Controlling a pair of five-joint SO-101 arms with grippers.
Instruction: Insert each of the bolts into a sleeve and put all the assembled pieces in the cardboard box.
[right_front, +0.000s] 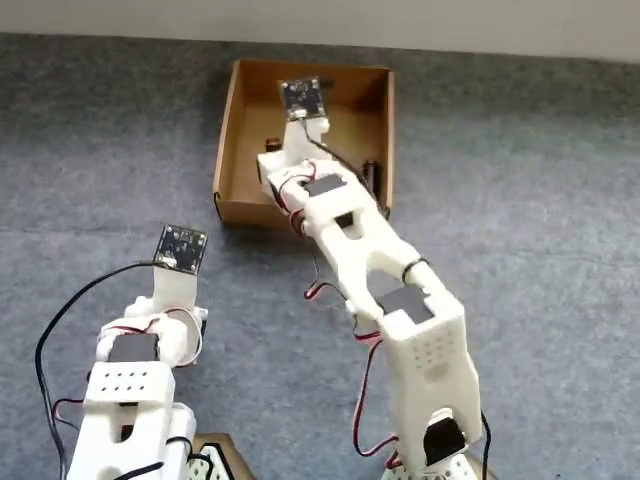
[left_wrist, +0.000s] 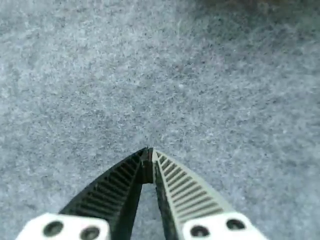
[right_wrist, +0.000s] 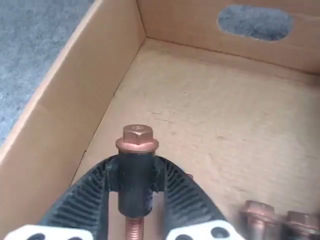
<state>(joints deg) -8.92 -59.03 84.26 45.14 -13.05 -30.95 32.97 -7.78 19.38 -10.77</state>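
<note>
Bolt (right_wrist: 137, 138) in sleeve (right_wrist: 134, 184), over cardboard box (right_wrist: 60, 115)

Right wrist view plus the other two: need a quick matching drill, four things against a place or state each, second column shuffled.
Things
1. left gripper
2. right gripper
3. black sleeve
4. two other bolt heads

Place or state
A. resting inside the box, free of either gripper
B. shut on nothing, over the grey mat
C. shut on the sleeve, above the cardboard box
D. clamped between ribbed fingers, with a copper bolt through it

Pairs: 1-B, 2-C, 3-D, 4-A
</note>
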